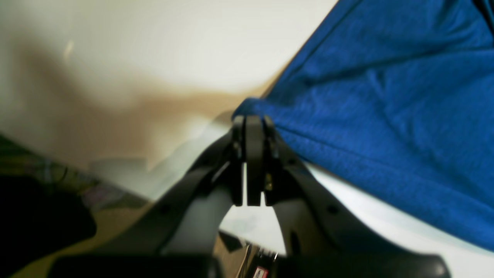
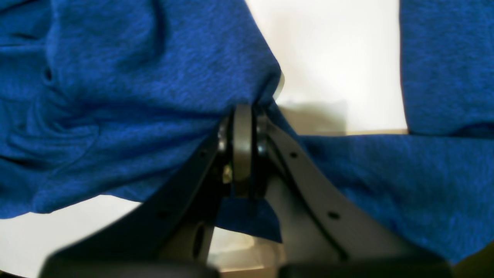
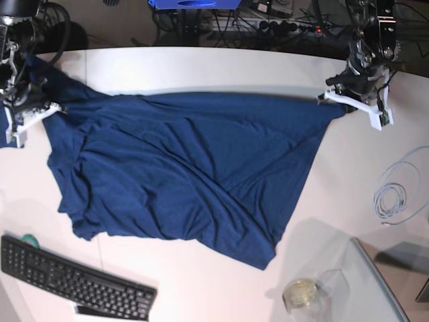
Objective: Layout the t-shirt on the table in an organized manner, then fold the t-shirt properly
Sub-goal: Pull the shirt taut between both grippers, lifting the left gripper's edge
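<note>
On the table [image 3: 201,67], a broad white top with a curved far edge, the t-shirt [image 3: 181,168] is spread across the middle, dark blue and heavily creased, its upper edge drawn in a nearly straight line between the two arms. Behind the far edge a dark strip of room is seen, crowded with cables and a power strip [image 3: 268,27]. Near the front edge a black keyboard [image 3: 74,282] is laid at an angle, a coil of pale cable [image 3: 399,191] rests toward the side, and a glass panel [image 3: 375,282] with a small round dish [image 3: 301,293] on it covers one corner.

The left gripper [image 1: 252,119] is pressed together on a corner of the shirt, the cloth being pulled taut away from the tips above the bare table. The right gripper [image 2: 243,110] is likewise clamped on a bunched fold at the opposite end, with fabric draped on both sides of its jaws.
</note>
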Available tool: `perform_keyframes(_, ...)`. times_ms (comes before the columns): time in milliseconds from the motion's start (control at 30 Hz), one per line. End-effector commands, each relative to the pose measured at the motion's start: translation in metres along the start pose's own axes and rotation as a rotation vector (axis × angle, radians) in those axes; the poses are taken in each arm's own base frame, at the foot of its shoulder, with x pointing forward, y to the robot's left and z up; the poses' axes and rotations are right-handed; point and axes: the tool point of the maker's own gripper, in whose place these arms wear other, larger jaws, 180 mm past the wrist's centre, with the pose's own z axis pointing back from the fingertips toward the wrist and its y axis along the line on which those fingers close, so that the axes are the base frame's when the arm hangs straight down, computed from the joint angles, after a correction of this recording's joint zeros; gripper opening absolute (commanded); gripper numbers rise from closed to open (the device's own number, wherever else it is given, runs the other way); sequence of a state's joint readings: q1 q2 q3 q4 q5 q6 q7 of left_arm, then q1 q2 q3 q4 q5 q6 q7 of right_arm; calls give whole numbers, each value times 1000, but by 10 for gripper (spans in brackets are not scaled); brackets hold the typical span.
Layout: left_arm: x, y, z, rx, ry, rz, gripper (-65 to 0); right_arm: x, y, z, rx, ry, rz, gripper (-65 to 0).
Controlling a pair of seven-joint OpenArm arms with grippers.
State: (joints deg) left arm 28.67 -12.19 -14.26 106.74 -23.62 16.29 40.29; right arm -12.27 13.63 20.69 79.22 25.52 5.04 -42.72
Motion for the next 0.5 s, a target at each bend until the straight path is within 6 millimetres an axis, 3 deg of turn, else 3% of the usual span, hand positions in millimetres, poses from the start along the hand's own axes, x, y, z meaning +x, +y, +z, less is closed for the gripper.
perform_keyframes(0,6,2,4,5,-30,-10,-650,21,-16,8,-51,-61,-38,-647)
perform_keyframes(67,0,5,6,13,-15,-13,-650,24,-36,12,-116,-77,-128,-647)
perform_keyframes(133,-5,7,8,16,-4,-14,-650,25,-42,14,-138,-83,-162,-647)
perform_keyframes(333,-18,16,12,34,24,-20,-650,30,-31,21,-119,-118,-159,-627)
perform_keyframes(367,-19,16,12,34,26,-21,-650,34,-27,25,-111,-137,-154,-593)
perform_keyframes(467,-19,16,13,34,26,-18,-650,40,-16,37,-92,-179,-131,-411)
